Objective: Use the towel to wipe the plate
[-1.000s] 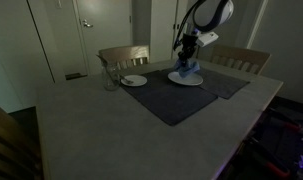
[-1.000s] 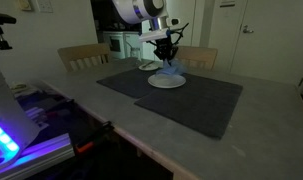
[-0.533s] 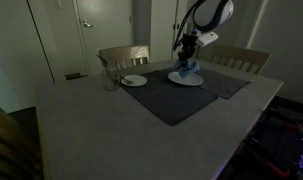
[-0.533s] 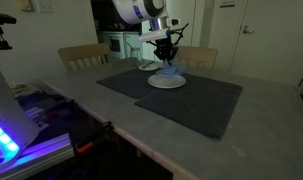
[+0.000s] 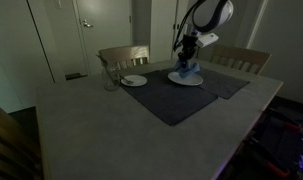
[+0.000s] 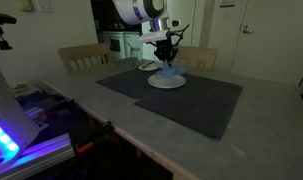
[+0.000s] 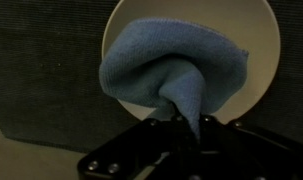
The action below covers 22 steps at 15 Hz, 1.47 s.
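Note:
A blue towel (image 7: 166,68) hangs bunched from my gripper (image 7: 187,122), which is shut on its upper fold. The towel's lower part rests on a round white plate (image 7: 259,55) that lies on a dark placemat (image 7: 41,70). In both exterior views the gripper (image 5: 189,55) (image 6: 169,55) points down over the plate (image 5: 186,79) (image 6: 167,82), with the towel (image 5: 185,70) (image 6: 170,72) between them.
A second small white plate (image 5: 134,80) and a glass (image 5: 110,77) stand at the table's far side. Dark placemats (image 6: 186,95) cover the middle of the grey table (image 5: 81,125). Wooden chairs (image 5: 124,56) (image 6: 83,55) stand behind the table.

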Each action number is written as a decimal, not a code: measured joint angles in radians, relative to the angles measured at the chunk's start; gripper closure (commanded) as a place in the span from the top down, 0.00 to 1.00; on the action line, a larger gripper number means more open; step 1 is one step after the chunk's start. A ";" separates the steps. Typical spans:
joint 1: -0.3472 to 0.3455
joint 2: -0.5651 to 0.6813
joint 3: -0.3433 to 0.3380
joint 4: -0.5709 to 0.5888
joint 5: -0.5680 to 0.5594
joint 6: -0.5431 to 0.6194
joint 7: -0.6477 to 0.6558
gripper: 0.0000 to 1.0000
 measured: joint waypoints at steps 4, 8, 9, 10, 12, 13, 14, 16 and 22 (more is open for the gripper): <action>-0.010 0.033 0.004 0.001 0.028 0.078 -0.055 0.02; -0.040 0.079 0.022 0.003 0.062 0.122 -0.110 0.02; -0.047 0.090 0.025 0.004 0.068 0.124 -0.118 0.02; -0.054 0.099 0.027 0.005 0.073 0.127 -0.126 0.02; -0.066 0.113 0.029 0.006 0.079 0.132 -0.136 0.02; -0.071 0.119 0.030 0.007 0.080 0.135 -0.138 0.02; -0.076 0.124 0.031 0.008 0.080 0.137 -0.139 0.02; -0.083 0.130 0.035 0.008 0.085 0.138 -0.139 0.02; -0.165 0.138 0.112 0.011 0.164 0.142 -0.189 0.02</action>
